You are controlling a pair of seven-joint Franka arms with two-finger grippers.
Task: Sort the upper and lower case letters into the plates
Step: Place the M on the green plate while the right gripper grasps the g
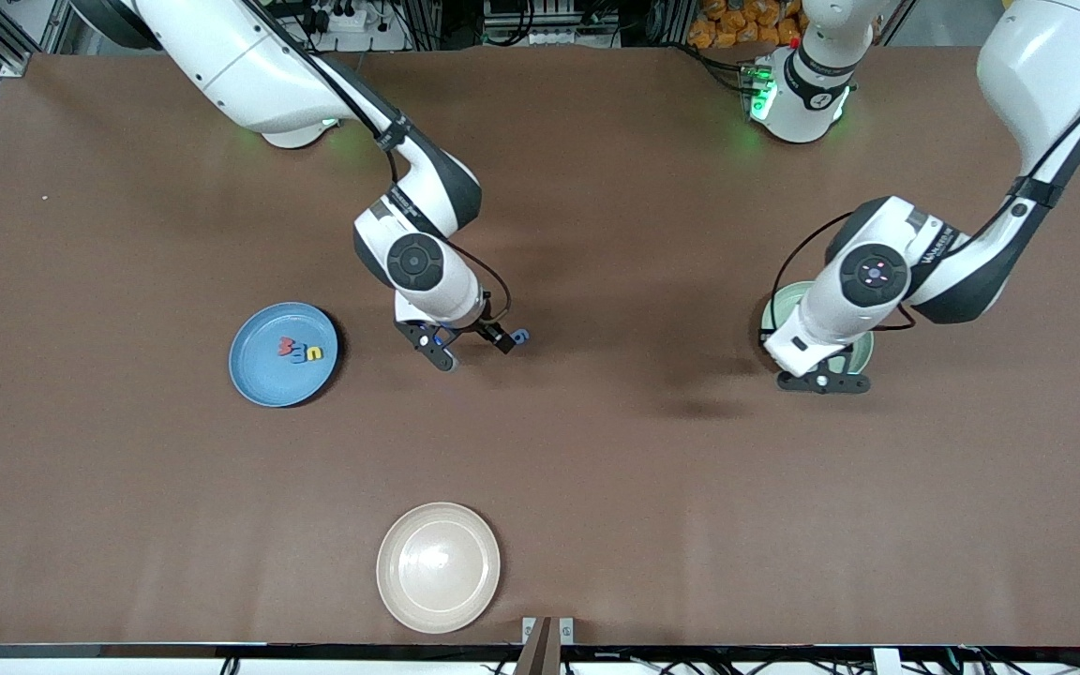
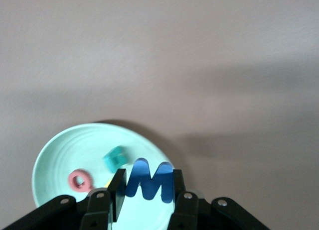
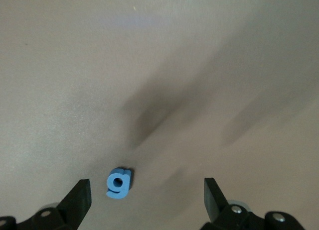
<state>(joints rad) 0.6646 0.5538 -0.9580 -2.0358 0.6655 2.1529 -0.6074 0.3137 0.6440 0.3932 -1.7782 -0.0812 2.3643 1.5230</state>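
My left gripper (image 1: pixel 823 382) hangs over the mint green plate (image 1: pixel 863 354), shut on a blue capital M (image 2: pixel 149 181) that stands upright between its fingers. In that plate (image 2: pixel 60 153) lie a pink Q (image 2: pixel 79 180) and a teal letter (image 2: pixel 115 158), with a yellow sliver half hidden by a finger. My right gripper (image 1: pixel 472 349) is open above the bare table near a small blue g (image 1: pixel 521 336), which lies flat close to one fingertip (image 3: pixel 79 200). The blue plate (image 1: pixel 259 375) holds red, blue and yellow letters (image 1: pixel 301 350).
A cream-beige plate (image 1: pixel 438 566) sits near the table's front edge, nearer the front camera than both grippers. The brown table top (image 1: pixel 643 487) runs between the plates. The arm bases stand along the edge farthest from the camera.
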